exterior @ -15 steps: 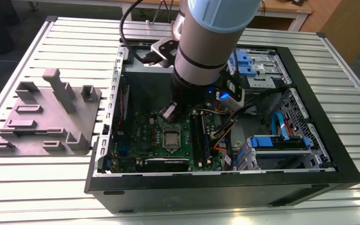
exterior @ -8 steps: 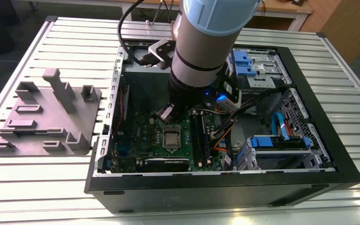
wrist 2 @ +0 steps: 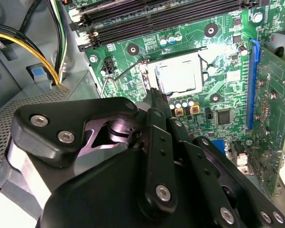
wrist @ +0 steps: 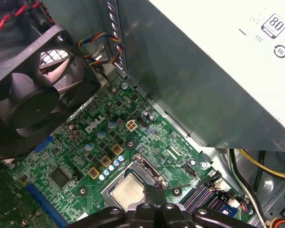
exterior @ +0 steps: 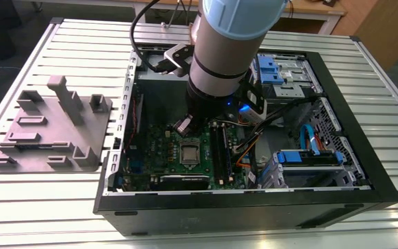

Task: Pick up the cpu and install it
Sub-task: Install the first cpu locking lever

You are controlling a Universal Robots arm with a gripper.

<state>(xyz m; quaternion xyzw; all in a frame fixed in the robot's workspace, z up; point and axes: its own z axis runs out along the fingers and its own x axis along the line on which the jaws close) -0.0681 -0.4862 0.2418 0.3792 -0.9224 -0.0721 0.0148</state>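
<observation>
Gripper (wrist 2: 155, 95): fingers pinched tight together, nothing held. Tips hang just beside cpu (wrist 2: 178, 76), close to its edge. Cpu lies flat in socket (wrist: 148, 167), middle of green motherboard (wrist 2: 228, 42). Risk, my guess: tips dip low, knock cpu crooked, scratch socket, bend tiny pins.

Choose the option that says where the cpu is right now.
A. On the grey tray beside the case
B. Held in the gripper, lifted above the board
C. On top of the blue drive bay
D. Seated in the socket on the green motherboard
D: in the second wrist view the cpu lies flat inside the socket on the green motherboard, while the gripper next to it holds nothing.
</observation>
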